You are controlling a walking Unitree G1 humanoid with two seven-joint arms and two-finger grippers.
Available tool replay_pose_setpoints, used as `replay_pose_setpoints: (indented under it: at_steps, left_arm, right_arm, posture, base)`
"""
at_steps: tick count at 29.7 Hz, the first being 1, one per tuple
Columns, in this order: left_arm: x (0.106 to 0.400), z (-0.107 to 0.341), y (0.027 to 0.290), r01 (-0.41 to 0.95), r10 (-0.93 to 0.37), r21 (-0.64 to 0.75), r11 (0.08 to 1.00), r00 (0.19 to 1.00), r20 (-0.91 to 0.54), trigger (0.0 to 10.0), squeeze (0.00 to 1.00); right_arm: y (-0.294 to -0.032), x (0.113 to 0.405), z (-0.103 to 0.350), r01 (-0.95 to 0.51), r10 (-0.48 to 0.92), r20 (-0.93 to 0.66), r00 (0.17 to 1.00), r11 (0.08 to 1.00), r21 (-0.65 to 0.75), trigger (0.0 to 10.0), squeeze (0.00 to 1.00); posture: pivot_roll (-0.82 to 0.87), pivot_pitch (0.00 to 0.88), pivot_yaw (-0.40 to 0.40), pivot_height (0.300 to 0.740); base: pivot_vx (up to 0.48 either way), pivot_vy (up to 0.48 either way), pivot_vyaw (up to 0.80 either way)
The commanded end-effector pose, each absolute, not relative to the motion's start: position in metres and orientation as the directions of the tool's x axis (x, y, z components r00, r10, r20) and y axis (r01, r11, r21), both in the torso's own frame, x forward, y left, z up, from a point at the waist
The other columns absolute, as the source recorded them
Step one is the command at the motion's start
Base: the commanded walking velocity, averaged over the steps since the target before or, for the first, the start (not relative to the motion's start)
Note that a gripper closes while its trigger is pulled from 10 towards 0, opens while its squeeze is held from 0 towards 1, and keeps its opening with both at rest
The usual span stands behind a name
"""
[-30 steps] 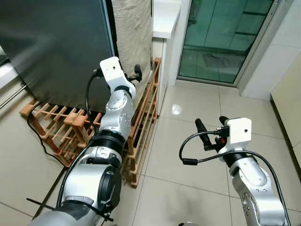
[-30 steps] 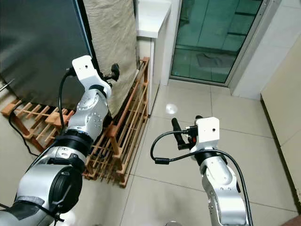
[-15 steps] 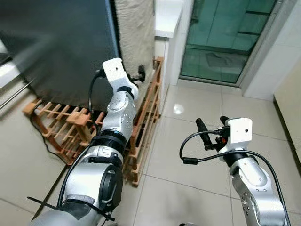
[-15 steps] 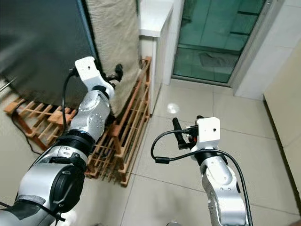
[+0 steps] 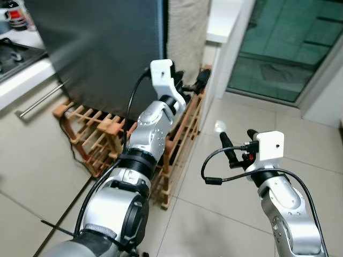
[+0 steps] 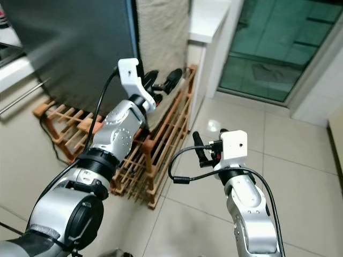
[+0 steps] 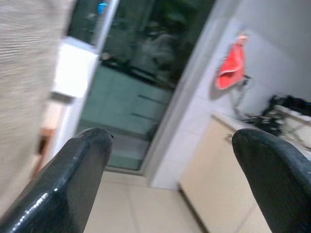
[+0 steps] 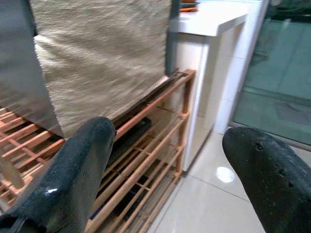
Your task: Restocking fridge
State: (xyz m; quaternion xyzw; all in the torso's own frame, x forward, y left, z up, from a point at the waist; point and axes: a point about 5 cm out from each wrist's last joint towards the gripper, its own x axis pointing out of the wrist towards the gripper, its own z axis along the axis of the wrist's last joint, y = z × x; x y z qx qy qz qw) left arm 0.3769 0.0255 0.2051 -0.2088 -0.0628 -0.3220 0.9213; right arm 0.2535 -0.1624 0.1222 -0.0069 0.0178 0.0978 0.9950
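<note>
— Left gripper (image 6: 163,81) is raised at chest height, its two black fingers parted wide with nothing between them. Where is the fridge placed against it?

— The fridge (image 5: 102,48), a tall dark slab, is seen ahead and to the robot's left. The gripper is held just beside the door's front right edge, near the woven mat (image 6: 161,37) hung on the fridge's side; no contact can be made out. The fridge door appears shut.

— How is that door expected to handle?

— It is judged stiff and heavy, with a smooth dark face likely to be slippery under the fingers. A magnetic seal is probably to be overcome, so a firm hold at the door's vertical edge is advised. No handle can be made out, so the exact grip point cannot be told.

— And the right gripper (image 5: 237,147)?

— It is held lower and further right, over the tiled floor (image 5: 300,160), well apart from the fridge. Its fingers are spread as well, and nothing is carried. Through its wrist camera the wooden rack (image 8: 146,145) and the mat are seen beyond the fingertips.

— What stands between gripper and fridge?

— The wooden rack (image 5: 182,139) is set low along the fridge's side, under the left arm. A white counter (image 6: 206,19) is seen further back, beside a glass door (image 6: 278,48).

— Any stock to be loaded?

— None is held by either gripper.
</note>
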Motion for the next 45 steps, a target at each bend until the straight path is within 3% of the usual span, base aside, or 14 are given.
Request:
replay_pose_setpoints:
  at_steps: [1, 3, 7, 8, 11, 15, 16, 17, 21, 26, 27, 29, 33, 45]
  left_arm:
    - [0.344, 0.218, -0.052, 0.748, -0.687, -0.439, 0.497, 0.649, 0.328, 10.0, 0.0]
    - [0.341, 0.217, -0.053, 0.771, -0.707, -0.4, 0.496, 0.626, 0.329, 10.0, 0.0]
    - [0.348, 0.212, -0.033, 0.737, -0.673, -0.376, 0.561, 0.671, 0.311, 10.0, 0.0]
    - [0.351, 0.211, -0.006, 0.699, -0.622, -0.35, 0.624, 0.715, 0.319, 10.0, 0.0]
    - [0.349, 0.209, 0.025, 0.649, -0.568, -0.315, 0.692, 0.759, 0.318, 10.0, 0.0]
    - [0.338, 0.196, 0.095, 0.435, -0.366, -0.242, 0.868, 0.887, 0.281, 10.0, 0.0]
    - [0.338, 0.196, 0.095, 0.435, -0.366, -0.242, 0.868, 0.887, 0.281, 10.0, 0.0]
    - [0.325, 0.186, 0.131, 0.265, -0.207, -0.223, 0.938, 0.945, 0.252, 10.0, 0.0]
    - [0.296, 0.182, 0.163, 0.092, -0.041, -0.22, 0.971, 0.974, 0.224, 10.0, 0.0]
    - [0.284, 0.201, 0.173, 0.025, 0.036, -0.207, 0.978, 0.958, 0.285, 10.0, 0.0]
    - [0.28, 0.222, 0.165, 0.051, 0.036, -0.212, 0.976, 0.922, 0.386, 10.0, 0.0]
    - [0.279, 0.228, 0.162, 0.056, 0.04, -0.215, 0.975, 0.909, 0.416, 10.0, 0.0]
    - [0.283, 0.221, 0.16, 0.028, 0.08, -0.288, 0.957, 0.931, 0.356, 10.0, 0.0]
    - [0.284, 0.256, 0.142, 0.123, 0.009, -0.219, 0.968, 0.855, 0.519, 10.0, 0.0]
  right_arm:
    - [-0.161, 0.255, 0.123, -0.194, 0.194, -0.035, 0.98, 0.981, -0.009, 10.0, 0.0]
    - [-0.161, 0.257, 0.123, -0.194, 0.193, -0.033, 0.981, 0.981, -0.008, 10.0, 0.0]
    - [-0.164, 0.259, 0.127, -0.161, 0.161, -0.014, 0.987, 0.987, -0.012, 10.0, 0.0]
    - [-0.17, 0.258, 0.131, -0.113, 0.113, 0.015, 0.993, 0.994, -0.006, 10.0, 0.0]
    - [-0.176, 0.255, 0.136, -0.062, 0.062, 0.043, 0.997, 0.998, 0.0, 10.0, 0.0]
    - [-0.186, 0.243, 0.146, 0.034, -0.033, 0.126, 0.991, 0.999, -0.002, 10.0, 0.0]
    - [-0.186, 0.243, 0.146, 0.034, -0.033, 0.126, 0.991, 0.999, -0.002, 10.0, 0.0]
    - [-0.189, 0.235, 0.153, 0.081, -0.079, 0.181, 0.98, 0.997, -0.005, 10.0, 0.0]
    - [-0.188, 0.227, 0.161, 0.113, -0.103, 0.246, 0.964, 0.993, -0.026, 10.0, 0.0]
    - [-0.188, 0.227, 0.177, 0.134, -0.109, 0.326, 0.939, 0.99, -0.054, 10.0, 0.0]
    - [-0.184, 0.231, 0.19, 0.129, -0.094, 0.385, 0.918, 0.989, -0.067, 10.0, 0.0]
    - [-0.183, 0.232, 0.194, 0.127, -0.087, 0.406, 0.91, 0.989, -0.072, 10.0, 0.0]
    - [-0.181, 0.238, 0.198, 0.127, -0.083, 0.427, 0.9, 0.989, -0.075, 10.0, 0.0]
    - [-0.179, 0.246, 0.228, 0.145, -0.069, 0.53, 0.845, 0.984, -0.104, 10.0, 0.0]
  posture:
    - [-0.2, 0.0, 0.039, 0.74]
    - [-0.2, 0.0, 0.041, 0.74]
    - [-0.21, 0.0, 0.045, 0.74]
    - [-0.21, 0.0, 0.049, 0.74]
    - [-0.21, 0.0, 0.05, 0.74]
    - [-0.17, 0.0, 0.048, 0.74]
    - [-0.17, 0.0, 0.048, 0.74]
    - [-0.15, 0.0, 0.047, 0.74]
    - [-0.13, 0.0, 0.038, 0.74]
    - [-0.11, 0.0, 0.023, 0.74]
    - [-0.1, 0.0, 0.006, 0.74]
    - [-0.1, 0.0, 0.006, 0.74]
    - [-0.11, 0.0, 0.002, 0.74]
    - [-0.15, 0.0, 0.015, 0.74]
  base:
    - [0.0, 0.0, 0.0]
    - [0.0, 0.0, 0.0]
    - [0.0, 0.0, 0.0]
    - [0.0, 0.0, 0.0]
    - [0.0, 0.0, 0.0]
    - [0.0, 0.0, 0.0]
    - [0.0, 0.0, 0.0]
    - [0.0, 0.0, 0.0]
    - [0.0, 0.0, 0.0]
    - [0.0, 0.0, 0.0]
    - [0.0, 0.0, 0.0]
    - [0.0, 0.0, 0.0]
    - [0.0, 0.0, 0.0]
    - [0.395, 0.0, 0.0]
